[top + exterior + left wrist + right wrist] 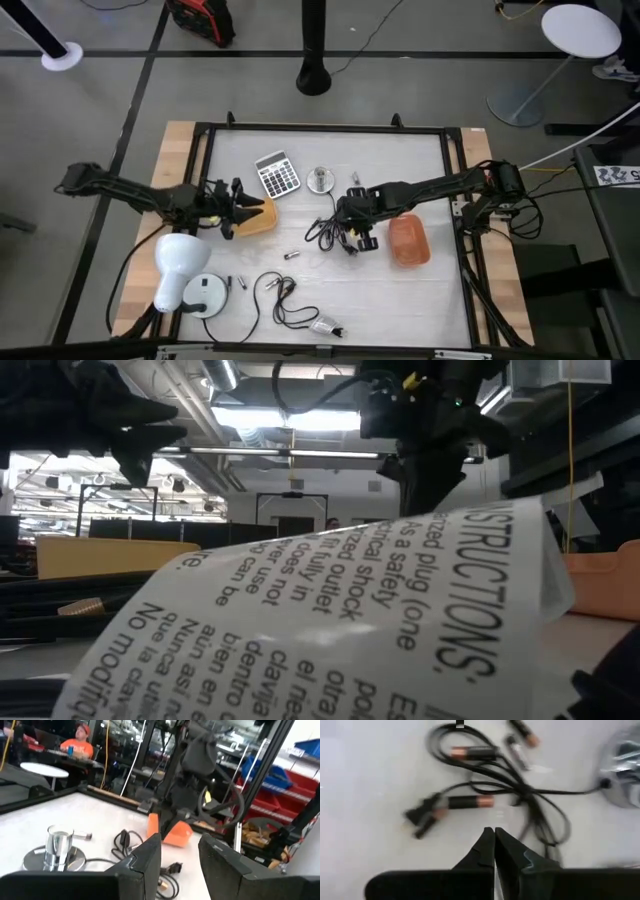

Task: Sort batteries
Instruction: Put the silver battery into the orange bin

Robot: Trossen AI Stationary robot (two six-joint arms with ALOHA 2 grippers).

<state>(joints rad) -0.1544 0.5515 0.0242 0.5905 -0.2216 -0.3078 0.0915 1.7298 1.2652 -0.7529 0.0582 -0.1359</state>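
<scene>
Batteries lie just ahead of closed right fingers

Right gripper (494,837) hovers over the middle of the table (420,160) in the high view, its fingers pressed together and holding nothing. In the right wrist view, a battery (470,801) lies just beyond the fingertips, its long axis crosswise to the fingers, tangled among loops of black cable (530,795); a second battery (472,753) lies farther ahead and a third (524,732) at the upper right of that frame. The right arm is judged the nearer to this cluster, though its fingers would have to open before any pick. Left gripper (180,855) waits at centre left of the high view near the tan bin (258,218), fingers parted and empty. An orange bin (408,241) sits just right of the right gripper.
</scene>
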